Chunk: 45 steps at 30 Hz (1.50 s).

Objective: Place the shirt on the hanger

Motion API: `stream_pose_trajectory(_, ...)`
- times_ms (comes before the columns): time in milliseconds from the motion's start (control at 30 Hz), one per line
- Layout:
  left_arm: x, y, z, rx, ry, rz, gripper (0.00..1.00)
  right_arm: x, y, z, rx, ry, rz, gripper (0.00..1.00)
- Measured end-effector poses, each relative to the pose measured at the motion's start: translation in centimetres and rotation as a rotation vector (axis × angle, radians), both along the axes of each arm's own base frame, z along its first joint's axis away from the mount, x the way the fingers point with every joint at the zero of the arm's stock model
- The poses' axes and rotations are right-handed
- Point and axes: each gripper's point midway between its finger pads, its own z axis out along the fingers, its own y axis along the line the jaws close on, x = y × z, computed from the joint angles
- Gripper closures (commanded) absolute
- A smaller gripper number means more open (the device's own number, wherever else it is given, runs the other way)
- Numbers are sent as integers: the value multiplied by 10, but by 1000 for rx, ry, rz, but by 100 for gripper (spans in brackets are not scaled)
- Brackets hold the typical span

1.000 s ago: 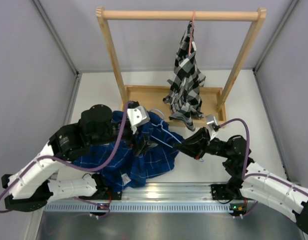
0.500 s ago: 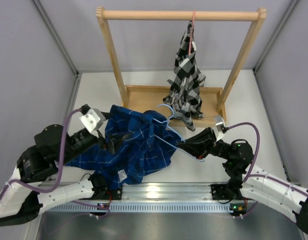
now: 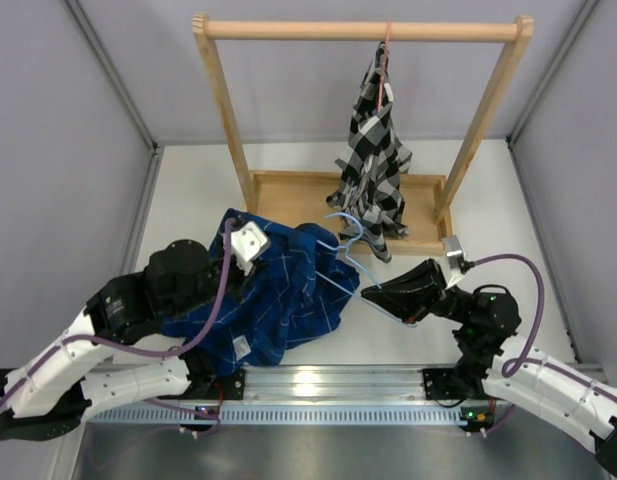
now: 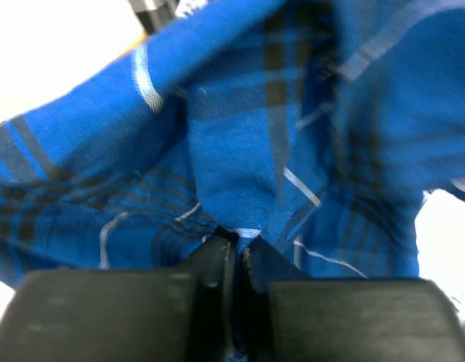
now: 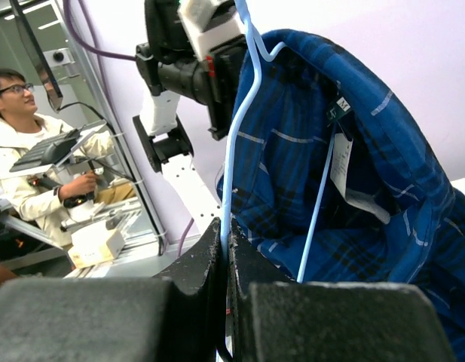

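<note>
between pinched jaws: shirt (image 4: 240,151) (left gripper (image 4: 236,253)), hanger (image 5: 230,166) (right gripper (image 5: 226,240))

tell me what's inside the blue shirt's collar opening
Part of the hanger: in the right wrist view one thin wire side runs down inside the shirt, beside a white size label. Its lower end is hidden by the right gripper's finger, so its reach cannot be seen.
</note>
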Motion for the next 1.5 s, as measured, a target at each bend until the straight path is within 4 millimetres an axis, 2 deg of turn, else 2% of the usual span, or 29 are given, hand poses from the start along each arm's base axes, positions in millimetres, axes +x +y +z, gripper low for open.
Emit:
stream_pose_trajectory(100, 12, -2, 6, 36, -19, 42, 100, -2, -3, 2, 3, -14, -7, 100)
stream_pose_trajectory(200, 19, 0, 24, 49, -37, 76, 100, -2, -5, -3, -9, -17, -20, 100)
stream_pose_trajectory(367, 14, 14, 75, 1, -83, 85, 100, -5, -8, -28, -35, -2, -26, 100)
stream_pose_trajectory(533, 1, 20, 111, -29, -112, 21, 100, -8, -3, -63, -88, 43, 18, 100)
stream_pose_trajectory(633, -8, 15, 116, -22, -108, -49, 100, -11, 4, -82, -127, 79, 73, 100)
stream_pose_trajectory(767, -17, 3, 112, 12, -79, -145, 100, -20, 10, -86, -142, 96, 163, 100)
stream_pose_trajectory(900, -24, -8, 110, 24, -49, -209, 100, -22, 20, -101, -201, 185, 244, 100)
stream_pose_trajectory(1033, -26, -10, 102, 49, -19, -222, 100, -22, 25, -89, -204, 177, 281, 100)
stream_pose_trajectory(1267, -26, 8, 92, 58, -5, -152, 100, -30, 22, -46, -132, 71, 308, 100)
stream_pose_trajectory(1367, -25, 14, 87, 65, 6, -125, 100, -33, 18, -35, -104, 33, 307, 100)
stream_pose_trajectory(1500, -21, 11, 83, 83, 19, -111, 100, -31, 21, -26, -98, 19, 313, 100)
